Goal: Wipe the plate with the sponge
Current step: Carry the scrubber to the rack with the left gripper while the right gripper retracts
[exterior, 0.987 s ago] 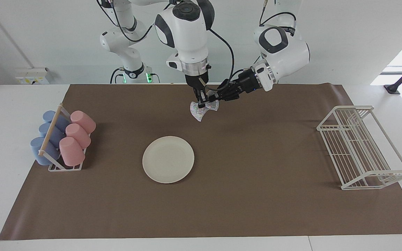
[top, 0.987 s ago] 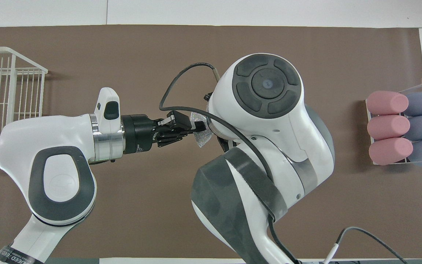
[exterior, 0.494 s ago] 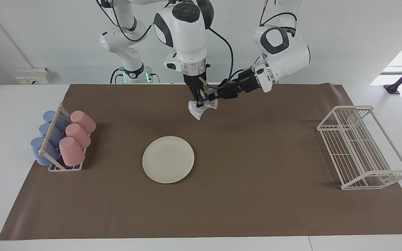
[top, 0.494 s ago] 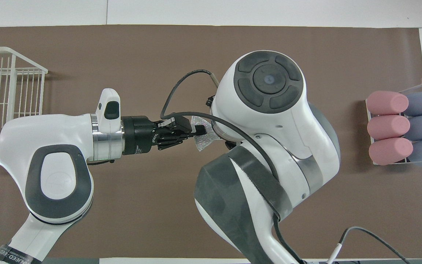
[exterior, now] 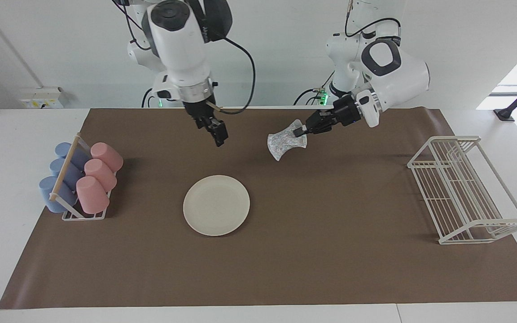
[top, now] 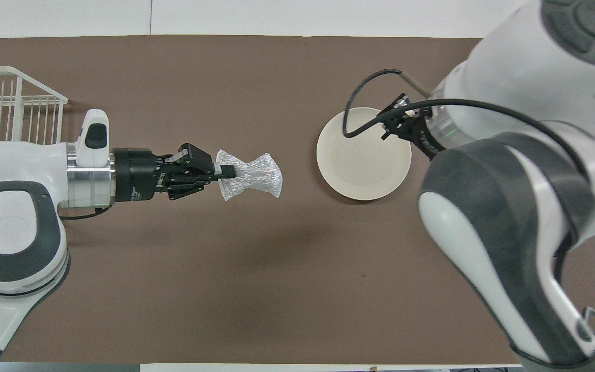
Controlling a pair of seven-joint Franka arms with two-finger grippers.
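Two arms work above a brown mat (exterior: 330, 251) that covers most of the table. The left gripper (exterior: 302, 131) hangs in the air over bare mat, near the middle of the table, with its fingers clamped together on one end of the sponge (exterior: 286, 143). The sponge juts out from the fingertips, clear of the mat, its pinched waist and flared ends plain in the overhead view (top: 251, 174). The right gripper (exterior: 219, 134) is raised over the mat toward the right arm's end, holding nothing; its fingers look to be apart, though the facing view shows them edge-on and the overhead view hides them under the arm's wrist. In the overhead view that wrist overlaps the plate's rim, but the facing view shows the gripper up in the air and apart from the plate.

The plate (exterior: 216, 205) lies flat on the mat, about as far from the robots as the grippers and well apart from the sponge. A small rack of pink and blue cups (exterior: 81, 179) stands at the right arm's end of the mat. A white wire rack (exterior: 465, 190) stands at the left arm's end
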